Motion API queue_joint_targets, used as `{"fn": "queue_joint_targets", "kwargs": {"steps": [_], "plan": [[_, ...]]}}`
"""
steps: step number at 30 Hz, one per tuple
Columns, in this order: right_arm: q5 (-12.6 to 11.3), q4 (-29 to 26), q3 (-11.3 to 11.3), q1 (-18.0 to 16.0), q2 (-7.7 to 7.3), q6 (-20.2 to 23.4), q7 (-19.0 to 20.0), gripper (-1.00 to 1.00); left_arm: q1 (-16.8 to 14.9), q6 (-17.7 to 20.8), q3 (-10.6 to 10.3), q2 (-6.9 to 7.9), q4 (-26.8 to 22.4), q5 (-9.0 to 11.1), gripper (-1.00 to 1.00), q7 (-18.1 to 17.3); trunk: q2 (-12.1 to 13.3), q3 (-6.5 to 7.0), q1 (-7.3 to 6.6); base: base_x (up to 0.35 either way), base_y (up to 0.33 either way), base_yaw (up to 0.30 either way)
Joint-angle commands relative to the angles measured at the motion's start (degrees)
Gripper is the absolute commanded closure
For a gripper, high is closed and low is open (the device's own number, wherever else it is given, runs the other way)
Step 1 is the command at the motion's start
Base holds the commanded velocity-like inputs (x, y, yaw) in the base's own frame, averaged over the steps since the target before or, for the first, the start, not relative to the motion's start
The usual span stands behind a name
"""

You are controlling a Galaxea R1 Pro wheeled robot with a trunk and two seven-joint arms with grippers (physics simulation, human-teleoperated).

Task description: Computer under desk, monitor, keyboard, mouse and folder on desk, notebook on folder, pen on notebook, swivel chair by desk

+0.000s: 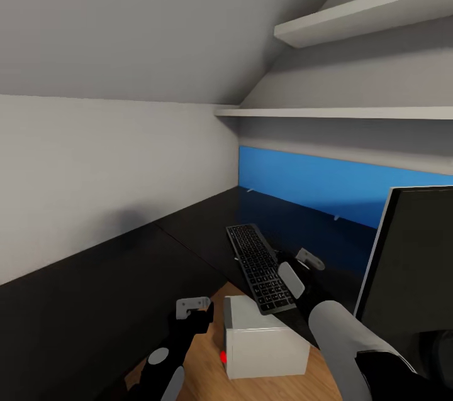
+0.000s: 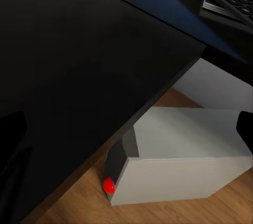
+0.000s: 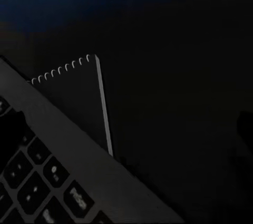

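Keyboard (image 1: 260, 266): black, slim, lying flat on the dark desk (image 1: 189, 231), one end overhanging the edge beside the monitor (image 1: 412, 263). White computer (image 1: 264, 341) with a red button sits on the floor. Right gripper (image 1: 302, 268) near the keyboard; grip state of both cannot be determined. A spiral notebook (image 3: 79, 97), possibly, lies partly beneath the keyboard.

Head cam looks down over black worktop (image 1: 189, 225); L wrist cam near its edge; R wrist cam close; all share black slim keyboard (image 1: 259, 267).

The black L-shaped desk top (image 1: 189, 231) looks glossy and smooth. The light plank floor (image 2: 232, 203) shows wood grain. The pale grey box-shaped computer case (image 2: 179, 161) looks matt, its red round button (image 2: 109, 185) shiny.
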Motion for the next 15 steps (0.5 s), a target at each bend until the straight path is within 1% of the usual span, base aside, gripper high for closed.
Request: {"fn": "queue_joint_targets", "kwargs": {"steps": [1,5,6,10,13,14,15], "plan": [[-0.9,-0.1,0.0,0.0,-0.15,1.0,0.9,-1.00,0.0,0.2,-0.1,0.03,-0.1,0.5,-1.00,0.4,0.0,-0.07,0.00,0.000,0.000,0.000],[-1.8,0.0,0.0,0.1,-0.74,2.3,4.1,-1.00,0.0,0.2,-0.1,0.03,-0.1,0.5,-1.00,0.4,0.0,-0.07,0.00,0.000,0.000,0.000],[-2.2,0.0,0.0,0.5,-1.04,2.9,7.1,-1.00,0.0,0.2,-0.1,0.03,-0.1,0.5,-1.00,0.4,0.0,-0.07,0.00,0.000,0.000,0.000],[-2.3,0.0,0.0,0.7,-1.17,3.1,8.4,-1.00,0.0,0.2,-0.1,0.03,-0.1,0.5,-1.00,0.4,0.0,-0.07,0.00,0.000,0.000,0.000],[-2.5,-0.1,-0.1,0.8,-1.73,3.4,9.0,-1.00,0.0,0.2,-0.1,0.03,-0.1,0.5,-1.00,0.4,0.0,-0.07,0.00,0.000,0.000,0.000],[-4.0,-0.1,-0.1,0.9,-1.99,3.5,9.1,-1.00,0.0,0.2,-0.1,0.03,-0.1,0.5,-1.00,0.4,0.0,-0.07,0.00,0.000,0.000,0.000],[-6.3,-0.1,-0.1,0.9,-2.46,3.7,9.1,-1.00,0.0,0.2,-0.1,0.03,-0.1,0.5,-1.00,0.4,0.0,-0.07,0.00,0.000,0.000,0.000]]}}
